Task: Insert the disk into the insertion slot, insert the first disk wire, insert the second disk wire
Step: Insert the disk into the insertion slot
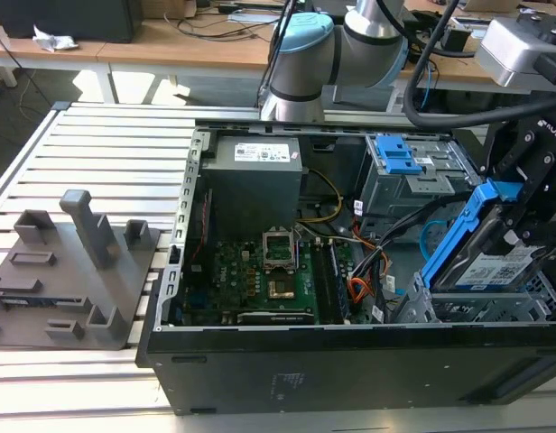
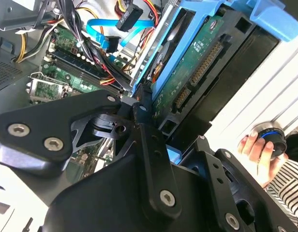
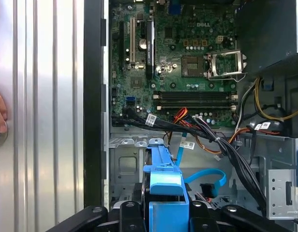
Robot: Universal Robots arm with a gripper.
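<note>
My gripper (image 1: 523, 212) is shut on the disk (image 1: 495, 267), a silver-grey drive with a white label in a bright blue caddy. It holds the disk tilted, one end raised, just over the insertion slot (image 1: 481, 308), a perforated grey metal cage at the exterior view's right inside the open computer case. In the second wrist view the gripper (image 2: 171, 128) clamps the caddy's edge, and the disk (image 2: 197, 63) shows its green circuit board and connectors. In the first wrist view the blue caddy (image 3: 163, 169) sits between the fingers (image 3: 126, 209) above the slot (image 3: 122, 166). A loose blue cable (image 3: 207, 176) with a black plug hangs beside it.
A taller grey bay with a blue latch (image 1: 400, 158) stands behind the slot. The motherboard (image 1: 260, 271), the power supply (image 1: 255, 176) and bundled wires (image 1: 368, 271) fill the case. A grey fixture (image 1: 70, 262) lies at the exterior view's left. A person's hand (image 2: 255, 145) rests outside the case.
</note>
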